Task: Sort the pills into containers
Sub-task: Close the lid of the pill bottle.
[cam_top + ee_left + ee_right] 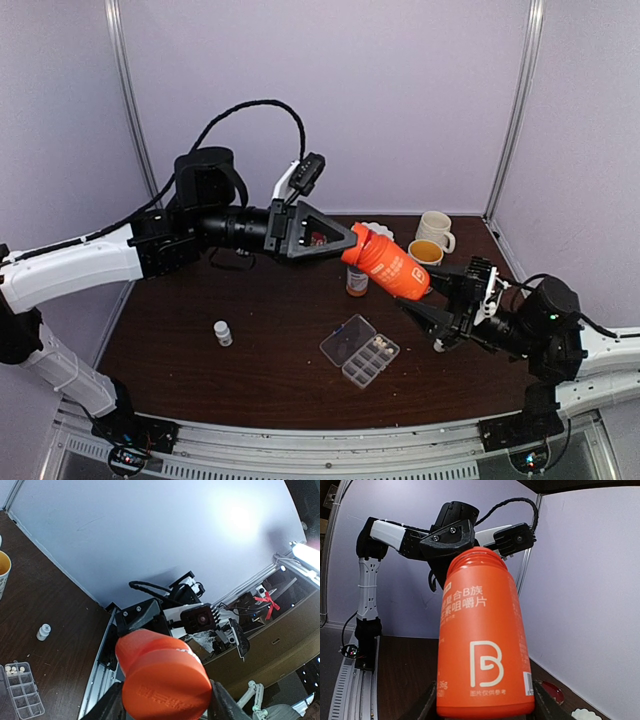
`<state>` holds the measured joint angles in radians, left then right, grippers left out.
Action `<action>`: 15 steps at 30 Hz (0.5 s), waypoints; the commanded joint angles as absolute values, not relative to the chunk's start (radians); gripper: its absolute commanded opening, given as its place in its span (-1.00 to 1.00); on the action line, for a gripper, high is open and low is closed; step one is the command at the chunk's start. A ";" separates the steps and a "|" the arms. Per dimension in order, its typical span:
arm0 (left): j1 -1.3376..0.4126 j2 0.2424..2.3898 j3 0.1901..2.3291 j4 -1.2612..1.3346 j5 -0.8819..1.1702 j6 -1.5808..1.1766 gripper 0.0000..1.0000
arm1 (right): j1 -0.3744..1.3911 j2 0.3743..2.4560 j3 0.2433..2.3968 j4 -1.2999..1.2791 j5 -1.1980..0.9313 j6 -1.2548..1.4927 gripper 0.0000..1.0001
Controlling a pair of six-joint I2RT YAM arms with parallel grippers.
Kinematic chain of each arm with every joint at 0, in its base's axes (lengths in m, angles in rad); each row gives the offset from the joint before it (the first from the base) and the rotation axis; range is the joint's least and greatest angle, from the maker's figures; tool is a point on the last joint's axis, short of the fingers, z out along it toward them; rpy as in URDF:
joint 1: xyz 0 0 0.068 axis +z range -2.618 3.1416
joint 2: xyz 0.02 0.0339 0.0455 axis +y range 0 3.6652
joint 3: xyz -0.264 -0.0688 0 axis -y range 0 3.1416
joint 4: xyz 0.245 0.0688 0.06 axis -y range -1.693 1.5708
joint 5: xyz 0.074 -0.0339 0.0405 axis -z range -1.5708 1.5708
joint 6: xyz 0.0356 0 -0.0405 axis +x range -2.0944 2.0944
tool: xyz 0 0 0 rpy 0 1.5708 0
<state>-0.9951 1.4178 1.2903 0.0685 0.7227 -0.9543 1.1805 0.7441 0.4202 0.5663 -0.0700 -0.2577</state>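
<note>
Aloft, left gripper (346,244) and right gripper (428,292) each clamp an end of the orange bottle (388,265).

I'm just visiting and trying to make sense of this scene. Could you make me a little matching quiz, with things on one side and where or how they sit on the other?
Things:
1. orange bottle
2. small white bottle
3. clear organiser box
4. white mug

Places or states:
a. at the back right of the table
b. lying open with a few pills inside
c. held up in the air
d. standing alone on the left

Pairs: 1-c, 2-d, 3-b, 4-a.
</note>
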 commanded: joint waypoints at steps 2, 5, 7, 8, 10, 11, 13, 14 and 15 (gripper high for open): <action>-1.017 1.440 1.345 -0.027 0.718 -0.870 -0.11 | 1.188 0.758 0.471 0.555 -0.058 -0.261 -1.00; -1.020 1.441 1.377 -0.110 0.698 -0.840 -0.11 | 1.188 0.765 0.488 0.507 -0.062 -0.301 -1.00; -1.020 1.442 1.383 -0.127 0.694 -0.844 -0.11 | 1.196 0.767 0.505 0.459 -0.058 -0.355 -1.00; -1.020 1.445 1.385 -0.135 0.691 -0.849 -0.11 | 1.202 0.769 0.513 0.435 -0.047 -0.390 -1.00; -1.020 1.455 1.397 -0.172 0.682 -0.869 -0.11 | 1.222 0.770 0.527 0.390 -0.011 -0.471 -1.00; -1.021 1.461 1.405 -0.193 0.680 -0.879 -0.12 | 1.236 0.772 0.538 0.363 0.018 -0.517 -1.00; -1.020 1.468 1.415 -0.218 0.671 -0.895 -0.14 | 1.265 0.781 0.561 0.312 0.080 -0.610 -1.00; -1.020 1.469 1.416 -0.220 0.668 -0.904 -0.14 | 1.281 0.789 0.569 0.297 0.119 -0.653 -1.00; -1.020 1.468 1.418 -0.219 0.667 -0.914 -0.14 | 1.299 0.798 0.575 0.291 0.158 -0.703 -1.00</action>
